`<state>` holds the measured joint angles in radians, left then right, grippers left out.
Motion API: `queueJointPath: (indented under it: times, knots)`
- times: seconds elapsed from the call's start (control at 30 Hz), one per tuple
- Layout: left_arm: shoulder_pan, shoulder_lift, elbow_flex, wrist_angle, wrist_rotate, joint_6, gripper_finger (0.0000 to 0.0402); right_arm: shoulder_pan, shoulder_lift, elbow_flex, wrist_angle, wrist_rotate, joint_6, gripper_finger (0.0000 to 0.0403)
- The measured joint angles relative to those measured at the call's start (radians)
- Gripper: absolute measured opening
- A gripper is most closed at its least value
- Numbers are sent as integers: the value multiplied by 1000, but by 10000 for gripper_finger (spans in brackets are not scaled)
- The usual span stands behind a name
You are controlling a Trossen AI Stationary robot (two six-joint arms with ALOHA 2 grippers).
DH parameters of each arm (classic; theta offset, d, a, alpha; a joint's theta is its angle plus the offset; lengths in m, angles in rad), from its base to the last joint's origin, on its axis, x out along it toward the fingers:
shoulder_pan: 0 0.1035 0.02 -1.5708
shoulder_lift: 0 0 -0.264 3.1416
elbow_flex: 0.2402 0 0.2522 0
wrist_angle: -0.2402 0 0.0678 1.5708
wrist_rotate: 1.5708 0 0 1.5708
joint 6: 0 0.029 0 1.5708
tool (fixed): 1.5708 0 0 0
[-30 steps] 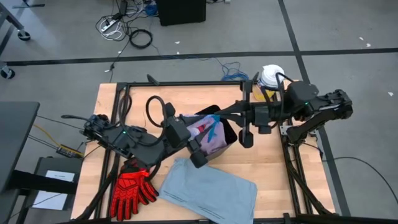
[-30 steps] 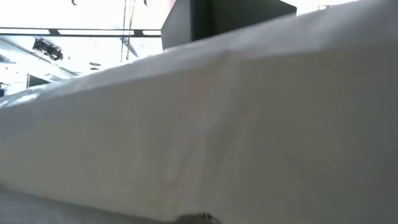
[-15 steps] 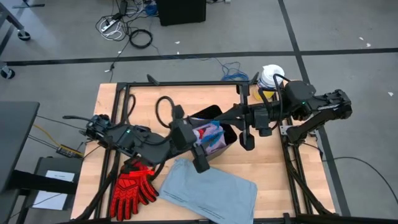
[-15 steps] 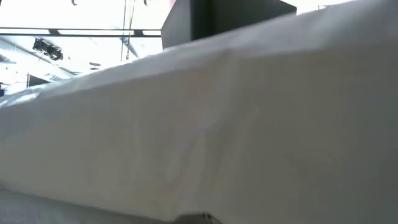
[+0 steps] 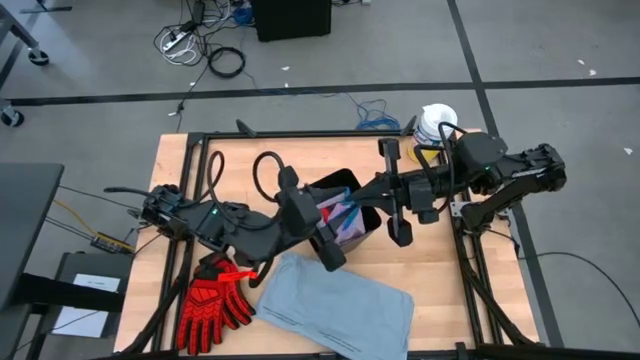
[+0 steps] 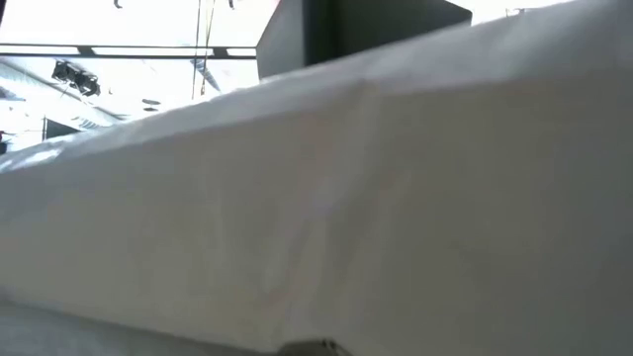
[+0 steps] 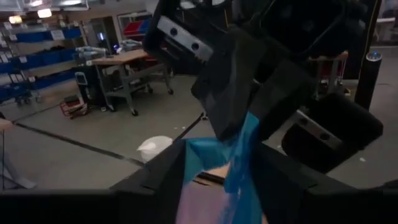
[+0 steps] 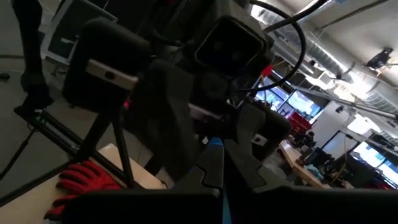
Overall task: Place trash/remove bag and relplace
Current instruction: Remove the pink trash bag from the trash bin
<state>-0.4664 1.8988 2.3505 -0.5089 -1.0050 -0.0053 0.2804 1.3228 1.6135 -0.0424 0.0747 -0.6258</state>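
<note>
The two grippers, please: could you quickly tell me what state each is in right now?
Left gripper: at the bag in the bin; partly open; whether it is moving cannot be told.
Right gripper: shut on the bag's blue drawstring.
</note>
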Motion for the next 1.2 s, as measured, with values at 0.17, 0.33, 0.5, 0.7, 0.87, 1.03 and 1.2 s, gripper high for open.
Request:
queueJointPath:
  times: [0.17, 0.33, 0.5, 0.7, 0.87, 1.03, 1.2]
  knots:
    - [-15, 0, 0, -2, 64, 66, 40, 1, 0, 0, -13, 3, -1, 0]
    - [-29, 0, 0, -7, 79, 110, 5, 3, -5, 0, -37, -1, 2, 2]
    - [-34, 0, 0, 4, 50, 110, 3, 8, -59, 0, -104, 144, -26, 25]
    - [-39, 0, 0, 43, -194, 116, 2, -4, -182, 2, -296, 189, 100, 78]
    - [-25, 0, 0, 101, -190, 147, 1, -32, -170, 2, -486, -50, 329, 131]
    - [-4, 0, 1, 132, -154, 151, 1, -51, -79, -1, -461, -30, 304, 178]
    - [2, 0, 1, 131, -153, 125, 1, -95, -15, -2, -499, 3, 254, 212]
